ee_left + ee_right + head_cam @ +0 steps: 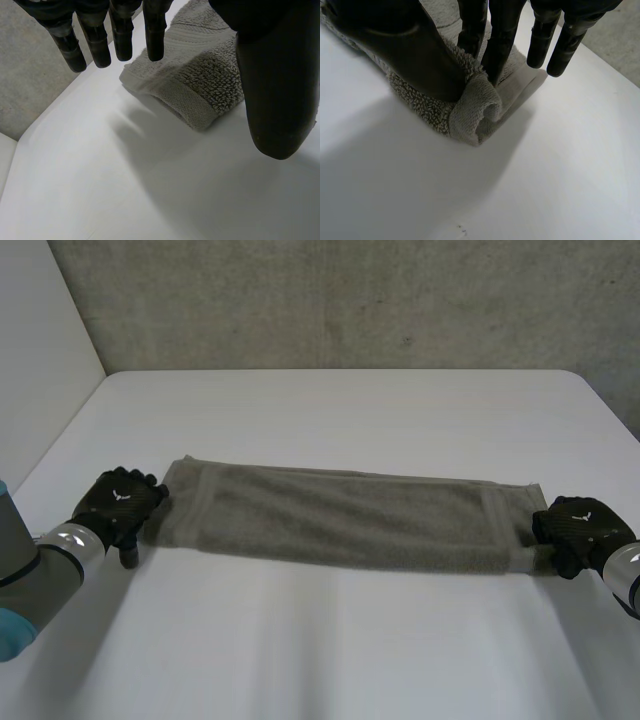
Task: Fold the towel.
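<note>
A grey-brown towel (340,515) lies on the white table (350,410) as a long folded strip running left to right. My left hand (120,502) sits at the strip's left end. In the left wrist view its fingers (120,35) hang straight just above the towel's end corner (200,85) and its thumb (275,75) stands apart, holding nothing. My right hand (580,530) is at the strip's right end. There its thumb (420,55) and fingers (500,40) pinch the near corner of the towel (470,120), whose hem is curled up between them.
A rough grey wall (350,300) rises behind the table and a pale panel (40,360) stands along its left side. Bare tabletop stretches in front of the towel and beyond it up to the far edge.
</note>
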`<state>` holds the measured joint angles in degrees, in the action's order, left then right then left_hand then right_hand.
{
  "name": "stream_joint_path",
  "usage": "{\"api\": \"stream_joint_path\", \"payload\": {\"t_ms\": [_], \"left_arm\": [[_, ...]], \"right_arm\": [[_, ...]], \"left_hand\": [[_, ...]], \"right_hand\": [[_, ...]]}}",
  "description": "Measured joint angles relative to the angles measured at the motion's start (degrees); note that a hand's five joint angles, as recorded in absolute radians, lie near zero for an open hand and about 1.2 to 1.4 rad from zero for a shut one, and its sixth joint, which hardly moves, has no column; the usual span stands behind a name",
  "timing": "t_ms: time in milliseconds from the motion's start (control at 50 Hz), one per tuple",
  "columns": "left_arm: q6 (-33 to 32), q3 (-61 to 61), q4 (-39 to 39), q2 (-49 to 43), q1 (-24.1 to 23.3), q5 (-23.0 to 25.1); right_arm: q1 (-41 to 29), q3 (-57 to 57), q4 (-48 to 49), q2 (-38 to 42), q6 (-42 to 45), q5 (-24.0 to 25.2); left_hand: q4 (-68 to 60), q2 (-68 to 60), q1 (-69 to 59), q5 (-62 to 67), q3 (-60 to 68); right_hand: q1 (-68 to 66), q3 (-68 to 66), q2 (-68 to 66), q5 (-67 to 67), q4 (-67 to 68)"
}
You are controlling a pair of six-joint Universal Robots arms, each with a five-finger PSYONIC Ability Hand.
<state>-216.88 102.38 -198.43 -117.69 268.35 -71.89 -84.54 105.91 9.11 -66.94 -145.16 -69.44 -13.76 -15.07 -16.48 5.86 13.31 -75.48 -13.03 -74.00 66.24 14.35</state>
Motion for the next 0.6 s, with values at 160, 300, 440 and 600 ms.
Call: {"api": "stream_joint_path", "payload": {"t_ms": [160,300,440,600], "left_arm": [[0.1,0.1,0.2,0.8,0.5,-0.1],[0.1,0.7,0.3,2.5,0.8,-0.1],[0.1,1.5,0.3,4.6,1.3,-0.1],[0.1,2.0,0.5,7.2,2.4,-0.1]], "right_arm": [[1.1,-0.6,-1.1,-0.1,0.0,0.1],[5.6,-1.9,-3.6,-1.8,0.9,1.0],[13.5,-8.9,-7.9,-3.1,3.8,3.2],[11.8,-22.9,-15.6,-3.8,4.9,3.7]], "left_hand": [[0.0,0.0,0.0,0.0,0.0],[0.0,0.0,0.0,-0.1,0.0],[0.0,0.1,0.0,-0.6,0.0],[0.0,0.1,0.0,-1.5,0.0]], "right_hand": [[0.0,0.0,0.0,0.0,0.0],[0.0,0.0,0.0,0.0,0.0],[0.0,0.0,0.0,0.0,0.0],[-0.2,0.0,-0.2,0.1,0.0]]}}
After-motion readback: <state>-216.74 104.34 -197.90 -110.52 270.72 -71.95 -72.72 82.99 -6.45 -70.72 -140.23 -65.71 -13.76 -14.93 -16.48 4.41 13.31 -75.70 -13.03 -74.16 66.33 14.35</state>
